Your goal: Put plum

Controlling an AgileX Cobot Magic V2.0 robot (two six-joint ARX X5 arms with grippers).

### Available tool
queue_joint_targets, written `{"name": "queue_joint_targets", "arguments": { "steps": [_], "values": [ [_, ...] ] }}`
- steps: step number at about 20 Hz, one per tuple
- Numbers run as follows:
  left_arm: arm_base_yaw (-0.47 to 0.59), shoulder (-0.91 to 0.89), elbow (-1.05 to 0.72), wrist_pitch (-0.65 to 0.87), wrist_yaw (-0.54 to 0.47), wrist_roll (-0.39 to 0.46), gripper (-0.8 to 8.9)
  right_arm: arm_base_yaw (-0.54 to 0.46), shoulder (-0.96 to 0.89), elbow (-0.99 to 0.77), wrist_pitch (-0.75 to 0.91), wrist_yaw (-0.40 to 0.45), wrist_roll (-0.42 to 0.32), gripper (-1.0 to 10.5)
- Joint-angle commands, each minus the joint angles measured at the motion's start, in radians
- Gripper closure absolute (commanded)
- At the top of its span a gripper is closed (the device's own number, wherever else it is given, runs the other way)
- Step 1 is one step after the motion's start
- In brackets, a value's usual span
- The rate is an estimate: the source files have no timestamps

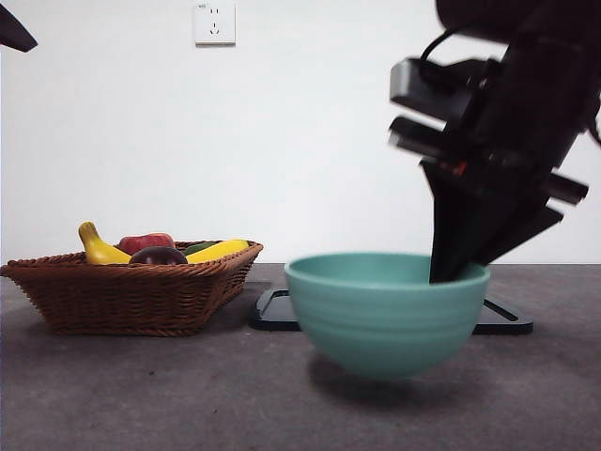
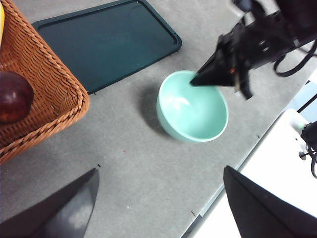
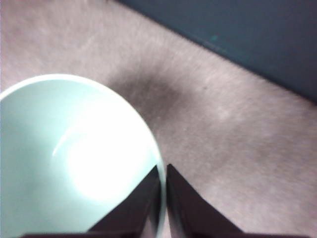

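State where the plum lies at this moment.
In the front view the plum lies in the wicker basket at the left of the table, in front of the red fruit and between the bananas.

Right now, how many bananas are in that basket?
2. One banana curves up at the left end of the basket; the other banana lies at the right end, past the plum. The rim could hide more.
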Motion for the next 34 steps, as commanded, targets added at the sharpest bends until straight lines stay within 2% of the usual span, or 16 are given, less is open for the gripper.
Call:
{"name": "queue_joint_targets", "arguments": {
  "steps": [1,8,9,12,13,17,23,30,34],
  "values": [
    [-0.004,0.006,0.01,0.005,0.005,0.013,4.09,0.019,0.043,0.005,0.022,0.01,0.011,9.4],
    [-0.004,0.006,0.01,0.004,0.005,0.016,4.09,0.027,0.056,0.005,0.022,0.04,0.011,9.3],
    [-0.004,0.006,0.01,0.004,0.005,0.016,4.09,0.027,0.056,0.005,0.019,0.039,0.012,9.1],
    [-0.004,0.006,0.01,0.004,0.005,0.016,4.09,0.027,0.056,0.005,0.008,0.04,0.016,7.0],
    [-0.004,0.006,0.01,0.004,0.005,0.016,4.09,0.027,0.056,0.005,0.008,0.04,0.019,6.6],
    [-0.004,0.006,0.01,0.004,0.005,0.016,4.09,0.023,0.028,0.009,0.012,0.05,0.019,6.6],
    [-0.004,0.006,0.01,0.004,0.005,0.016,4.09,0.023,-0.184,0.068,-0.052,0.073,0.011,6.6],
    [-0.004,0.006,0.01,0.004,0.005,0.016,4.09,0.023,-0.467,0.093,-0.232,-0.053,0.011,6.6],
    [-0.004,0.006,0.01,0.003,0.005,0.014,4.09,0.024,-0.566,0.093,-0.37,-0.171,0.011,6.6]
  ]
}}
